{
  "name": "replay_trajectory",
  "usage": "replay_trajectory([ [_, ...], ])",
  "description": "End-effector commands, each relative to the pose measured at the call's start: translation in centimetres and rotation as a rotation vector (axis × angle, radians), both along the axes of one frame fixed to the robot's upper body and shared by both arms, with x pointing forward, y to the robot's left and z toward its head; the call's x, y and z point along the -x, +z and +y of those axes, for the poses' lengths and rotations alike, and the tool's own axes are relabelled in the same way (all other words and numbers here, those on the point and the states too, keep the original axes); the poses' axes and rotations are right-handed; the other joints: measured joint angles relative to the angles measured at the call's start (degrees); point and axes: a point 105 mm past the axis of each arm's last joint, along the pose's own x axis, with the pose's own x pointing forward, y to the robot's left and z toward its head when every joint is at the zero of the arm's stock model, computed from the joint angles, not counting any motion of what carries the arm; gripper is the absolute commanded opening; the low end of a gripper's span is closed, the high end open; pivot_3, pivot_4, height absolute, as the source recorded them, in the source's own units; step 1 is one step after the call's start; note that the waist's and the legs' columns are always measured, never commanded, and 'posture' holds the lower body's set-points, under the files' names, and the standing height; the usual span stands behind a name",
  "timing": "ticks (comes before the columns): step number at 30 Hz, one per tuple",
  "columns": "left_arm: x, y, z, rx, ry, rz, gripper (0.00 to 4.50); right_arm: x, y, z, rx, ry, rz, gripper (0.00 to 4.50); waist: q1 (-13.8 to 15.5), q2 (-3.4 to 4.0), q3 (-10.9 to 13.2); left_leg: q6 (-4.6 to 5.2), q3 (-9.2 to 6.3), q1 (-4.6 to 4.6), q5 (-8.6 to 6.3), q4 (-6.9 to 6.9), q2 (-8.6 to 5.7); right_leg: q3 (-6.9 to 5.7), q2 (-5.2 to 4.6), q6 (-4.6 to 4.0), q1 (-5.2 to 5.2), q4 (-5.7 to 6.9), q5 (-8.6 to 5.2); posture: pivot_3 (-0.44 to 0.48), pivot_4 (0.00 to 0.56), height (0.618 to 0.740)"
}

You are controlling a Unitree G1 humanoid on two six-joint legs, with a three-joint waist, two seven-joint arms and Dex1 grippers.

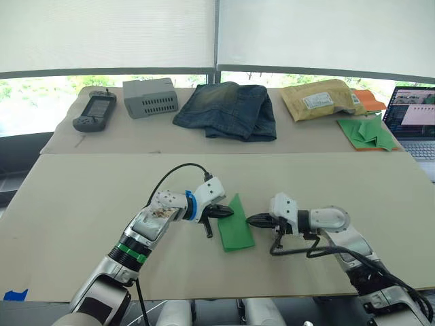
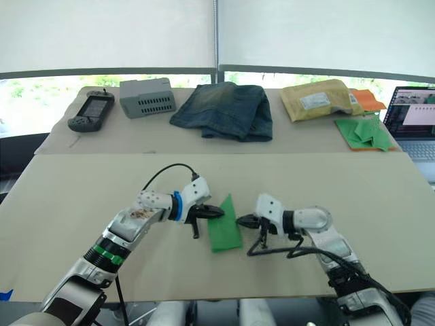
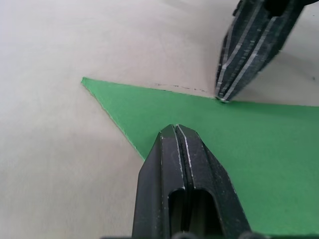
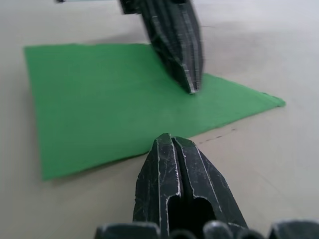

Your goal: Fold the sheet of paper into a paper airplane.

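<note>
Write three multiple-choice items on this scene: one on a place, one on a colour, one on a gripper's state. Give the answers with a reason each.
1. Where does the folded jeans lie?
A. between the grey box and the padded envelope
B. on the laptop
C. under the right gripper

2. What colour is the sheet of paper?
A. orange
B. green
C. white

3. How are the left gripper fingers?
A. wide open
B. shut, tips on the paper
C. shut on a pen

Answers: 1 A, it sits between them at the far edge; 2 B, bright green in every view; 3 B, the left wrist view shows the fingers closed together over the paper.
</note>
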Motion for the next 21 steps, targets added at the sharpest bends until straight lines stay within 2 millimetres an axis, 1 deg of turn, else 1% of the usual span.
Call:
replay_trajectory([
  [1, 0.3, -1.8, 0.3, -0.063, 0.007, 0.039, 0.00, 2.6, -2.4, 0.7, 0.089, 0.103, 0.068, 0.02, -0.03, -0.02, -0.01, 0.00, 0.00, 0.01, 0.00, 0.00, 0.00, 0.00, 0.00, 0.00, 0.00, 0.00, 0.00, 0.000, 0.150, 0.728],
  [3, 0.3, -1.8, 0.2, -0.062, 0.001, 0.040, 0.00, 2.1, -1.8, 0.8, 0.090, 0.082, 0.027, 0.02, -0.01, -0.03, -0.02, 0.00, 0.00, 0.02, 0.00, 0.00, 0.00, 0.01, 0.00, 0.00, 0.00, 0.00, 0.00, 0.000, 0.150, 0.728],
  [7, 0.4, -1.8, 0.1, -0.060, -0.004, 0.039, 0.00, -0.1, 1.0, 0.9, 0.006, 0.006, -0.045, 0.02, -0.03, -0.04, -0.02, 0.00, 0.00, 0.02, 0.00, 0.01, 0.01, 0.00, 0.01, 0.00, 0.00, 0.01, 0.00, 0.000, 0.150, 0.728],
  [9, 0.4, -1.8, 0.1, -0.061, -0.004, 0.038, 0.00, -1.5, 1.9, 0.5, -0.003, -0.029, -0.087, 0.02, -0.03, -0.04, -0.02, 0.00, 0.02, 0.00, 0.00, 0.02, 0.00, 0.02, 0.01, 0.00, -0.04, 0.02, 0.01, 0.000, 0.150, 0.728],
  [12, 0.3, -1.8, 0.1, -0.062, -0.004, 0.037, 0.00, -2.5, 1.7, 0.4, -0.003, -0.042, -0.091, 0.02, 0.06, -0.04, -0.01, 0.00, 0.03, -0.09, 0.00, 0.03, -0.01, 0.02, 0.00, -0.01, -0.11, 0.04, 0.01, 0.000, 0.150, 0.728],
  [15, 0.3, -1.8, 0.2, -0.063, -0.003, 0.036, 0.00, -2.9, 1.0, 0.8, -0.010, -0.031, -0.077, 0.02, 0.10, -0.04, -0.01, 0.00, 0.01, -0.15, 0.00, 0.02, -0.01, 0.01, 0.00, -0.02, -0.16, 0.02, 0.02, 0.000, 0.150, 0.728],
  [18, 0.2, -1.7, 0.2, -0.063, -0.001, 0.033, 0.00, -2.7, 0.4, 1.3, -0.010, -0.001, -0.060, 0.02, -0.01, -0.04, -0.01, 0.00, 0.02, -0.13, 0.00, 0.03, -0.01, 0.02, 0.00, -0.03, -0.14, 0.03, 0.02, 0.000, 0.150, 0.728],
  [21, 0.2, -1.7, 0.3, -0.063, 0.002, 0.031, 0.00, -1.9, -0.2, 1.4, 0.008, 0.038, -0.037, 0.02, -0.02, -0.04, -0.01, 0.00, 0.02, -0.10, 0.00, 0.03, 0.00, 0.02, 0.00, -0.03, -0.13, 0.04, 0.02, 0.000, 0.150, 0.728],
])
